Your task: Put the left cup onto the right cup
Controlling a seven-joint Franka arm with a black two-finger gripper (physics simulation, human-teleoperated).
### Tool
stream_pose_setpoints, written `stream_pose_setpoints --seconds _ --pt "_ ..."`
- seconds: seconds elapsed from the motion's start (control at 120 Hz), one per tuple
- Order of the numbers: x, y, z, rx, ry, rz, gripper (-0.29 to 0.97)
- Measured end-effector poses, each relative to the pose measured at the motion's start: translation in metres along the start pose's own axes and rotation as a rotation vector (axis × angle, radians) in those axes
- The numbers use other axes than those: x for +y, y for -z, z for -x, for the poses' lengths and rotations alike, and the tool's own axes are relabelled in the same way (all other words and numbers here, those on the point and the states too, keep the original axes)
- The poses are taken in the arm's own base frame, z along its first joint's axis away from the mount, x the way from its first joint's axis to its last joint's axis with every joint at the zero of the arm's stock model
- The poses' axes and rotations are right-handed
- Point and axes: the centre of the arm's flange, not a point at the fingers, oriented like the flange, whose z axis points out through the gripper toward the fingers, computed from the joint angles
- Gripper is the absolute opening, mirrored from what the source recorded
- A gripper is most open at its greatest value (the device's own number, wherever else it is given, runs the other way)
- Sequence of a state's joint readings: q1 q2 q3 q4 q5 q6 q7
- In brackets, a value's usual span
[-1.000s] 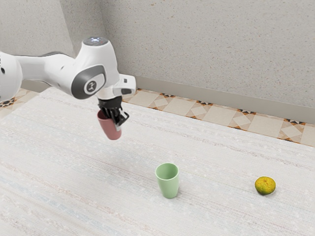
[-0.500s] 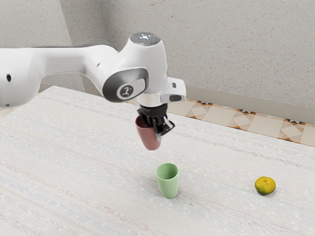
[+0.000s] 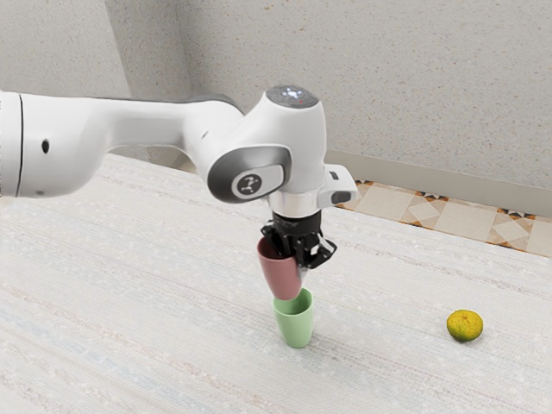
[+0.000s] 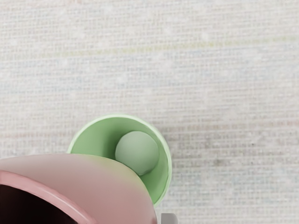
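- The green cup (image 3: 294, 319) stands upright on the table (image 3: 129, 302); from the wrist view I can see down to its bare floor (image 4: 136, 151)
- The pink cup (image 3: 280, 267) hangs tilted, its bottom right at the green cup's mouth; the black gripper (image 3: 297, 254) pinches its rim tight
- An orange (image 3: 465, 325) sits well apart, toward the exterior view's right
- A moment ago the pink cup was higher and further to the exterior view's left; the green cup and orange have not moved

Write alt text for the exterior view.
A white robot arm's black gripper holds a tilted pink cup by its rim, its base at the mouth of an upright green cup on a pale table. An orange lies apart.
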State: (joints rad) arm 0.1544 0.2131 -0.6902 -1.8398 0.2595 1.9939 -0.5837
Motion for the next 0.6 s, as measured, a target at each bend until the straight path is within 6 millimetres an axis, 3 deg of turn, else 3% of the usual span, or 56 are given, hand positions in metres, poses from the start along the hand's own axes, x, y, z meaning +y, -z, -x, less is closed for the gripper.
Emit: stream_pose_setpoints --seconds 0.6 --pt "0.002 -0.038 -0.015 0.001 0.146 0.015 -0.10"
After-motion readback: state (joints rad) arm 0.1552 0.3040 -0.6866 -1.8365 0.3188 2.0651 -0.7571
